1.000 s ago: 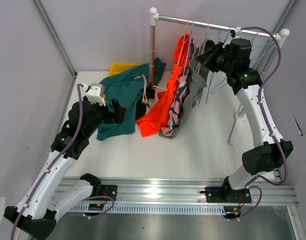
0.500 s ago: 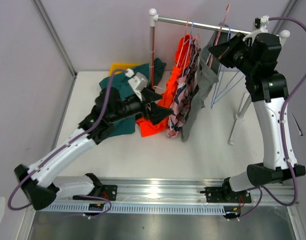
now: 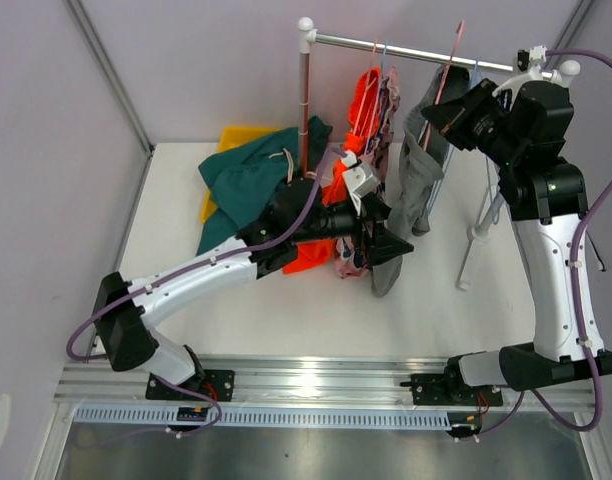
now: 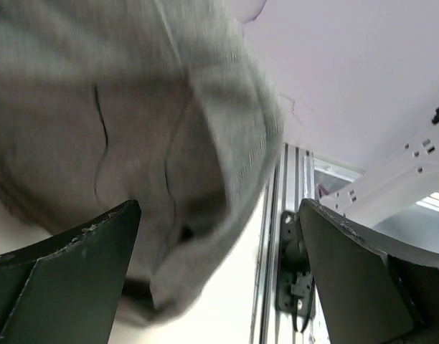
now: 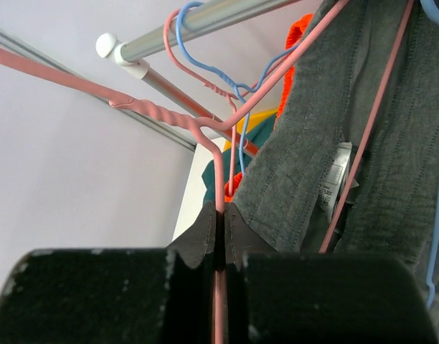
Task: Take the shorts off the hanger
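change: left hand (image 4: 216, 215) has swung across to below the rail (image 3: 406, 44), fingers spread either side of the grey shorts (image 3: 418, 185) hem; nothing gripped yet.
right hand (image 5: 219, 213): clenched on the pink hanger (image 5: 162, 118), whose hook has been lifted above the rail.
meaning: grey pair looks ready to be pulled off.
shorts count: four seen. Orange shorts (image 3: 364, 95) and patterned shorts (image 3: 388, 100) on the rail, grey on the held hanger, teal shorts (image 3: 241, 180) on the tabletop (image 3: 286, 310) left of the rail.

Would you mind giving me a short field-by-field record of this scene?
Right gripper: shut on the pink hanger carrying the grey shorts
Left gripper: open, at the grey shorts' lower hem
On the rail: orange shorts, patterned shorts
On the table: teal shorts
Task state: grey shorts not yet off the hanger
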### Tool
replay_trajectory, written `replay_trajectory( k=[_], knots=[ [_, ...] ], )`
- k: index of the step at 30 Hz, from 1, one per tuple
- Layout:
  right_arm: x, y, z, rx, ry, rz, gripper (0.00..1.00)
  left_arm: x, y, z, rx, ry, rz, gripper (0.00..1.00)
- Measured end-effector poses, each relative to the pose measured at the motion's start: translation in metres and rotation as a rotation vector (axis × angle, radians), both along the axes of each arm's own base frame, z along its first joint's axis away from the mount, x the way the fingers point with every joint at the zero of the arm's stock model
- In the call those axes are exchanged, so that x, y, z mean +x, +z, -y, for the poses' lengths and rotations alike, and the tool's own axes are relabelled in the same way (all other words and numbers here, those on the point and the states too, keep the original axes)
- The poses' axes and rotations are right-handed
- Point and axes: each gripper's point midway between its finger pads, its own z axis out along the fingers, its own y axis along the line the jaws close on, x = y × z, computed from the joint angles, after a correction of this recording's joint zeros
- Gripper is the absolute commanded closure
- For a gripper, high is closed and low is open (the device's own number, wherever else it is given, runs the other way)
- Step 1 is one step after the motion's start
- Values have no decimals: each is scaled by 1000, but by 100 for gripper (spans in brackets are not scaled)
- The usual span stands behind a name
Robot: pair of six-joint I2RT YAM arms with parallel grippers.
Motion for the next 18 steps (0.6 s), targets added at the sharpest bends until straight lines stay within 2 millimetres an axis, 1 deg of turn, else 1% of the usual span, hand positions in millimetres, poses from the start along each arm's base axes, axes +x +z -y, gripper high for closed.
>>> replay_trajectory(
  k=[2, 4, 5, 8, 11, 12, 13, 14, 18],
  knots=[
    [-1, -3, 0, 0, 2, -6, 100, 1, 5, 6, -10, -5, 7, 5],
    [-3, -4, -1, 1, 7, -9, 100, 3, 8, 11, -17, -5, 12, 12],
    [-4, -4, -1, 3, 7, -9, 100, 4, 9, 13, -18, -1, 13, 18],
    [-8, 0, 0, 12, 8, -2, 100, 5, 7, 18, -16, -3, 17, 24],
    [-13, 4, 0, 20, 11, 8, 100, 6, 0, 24, -11, -9, 15, 55],
    [-14, 5, 1, 21, 10, 11, 100, 7, -2, 27, -10, -11, 11, 81],
    [-14, 6, 2, 22, 9, 12, 100, 7, -5, 28, -9, -11, 3, 91],
    [-14, 6, 3, 21, 5, 13, 100, 7, -5, 30, -9, -13, 10, 99],
    [-12, 6, 10, 25, -6, 13, 100, 5, -5, 32, -14, -9, 18, 100]
  ],
)
